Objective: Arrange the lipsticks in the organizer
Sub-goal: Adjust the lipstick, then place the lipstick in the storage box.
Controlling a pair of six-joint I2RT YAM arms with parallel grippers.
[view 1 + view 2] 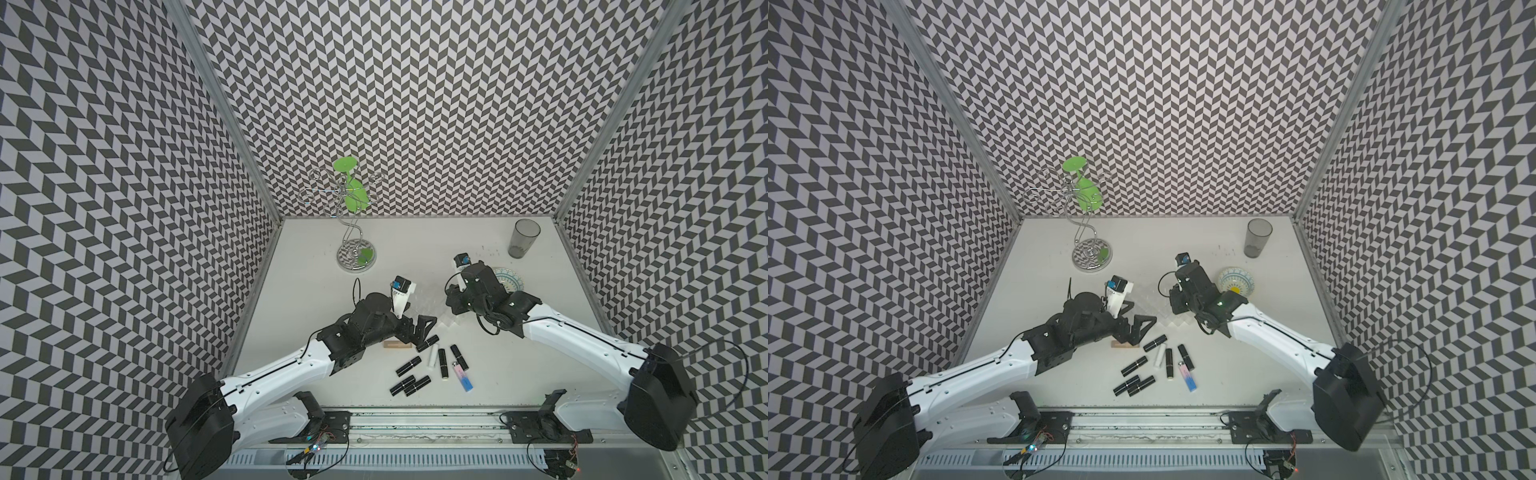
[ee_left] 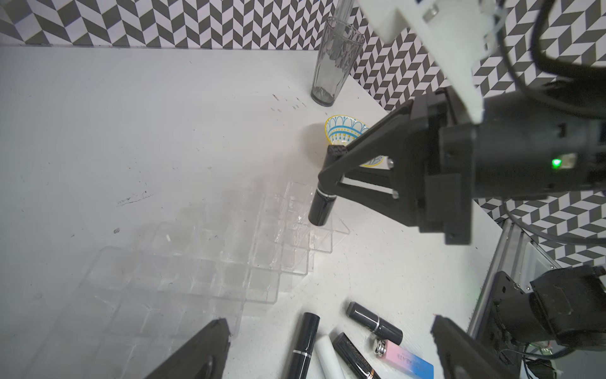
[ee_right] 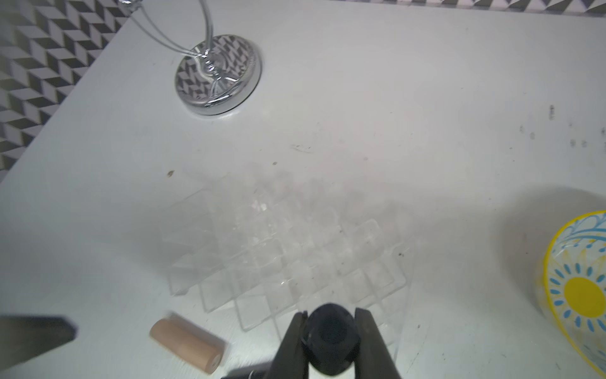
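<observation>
1. Step in hand: we're placing a first tube. The right fingers [image 2: 329,170] are clamping a glossy black cylindrical lipstick [image 2: 323,206] by its upper end. It's hanging upright at an end corner of the clear acrylic stepped organizer [image 2: 269,295].
2. We can't tell whether the tube's base is already inside a cell or just above it. Every cell we're seeing looks empty.
3. The left fingers [image 1: 419,328] are standing wide open and gripping nothing. They're hovering well above a tan cylindrical lipstick [image 1: 395,345], which is lying on its side on the white tabletop [image 1: 299,299] just beside the organizer.
4. The other loose lipsticks [image 1: 441,361] are lying flat nearer the front edge, apart from the organizer. They're mostly black tubes, plus a white tube [image 1: 432,356] and a pink-to-blue tube [image 1: 463,379].
5. Next for the right arm, as we're judging it: keep the tube vertical, centre it on one cell, lower it straight and then release. The dividers are clear and hard to see, so an off-centre drop risks landing on a wall and tipping.
6. Next for the left arm: the tan tube is lying flat, so it likely needs gripping and upending before it goes into a cell.
</observation>
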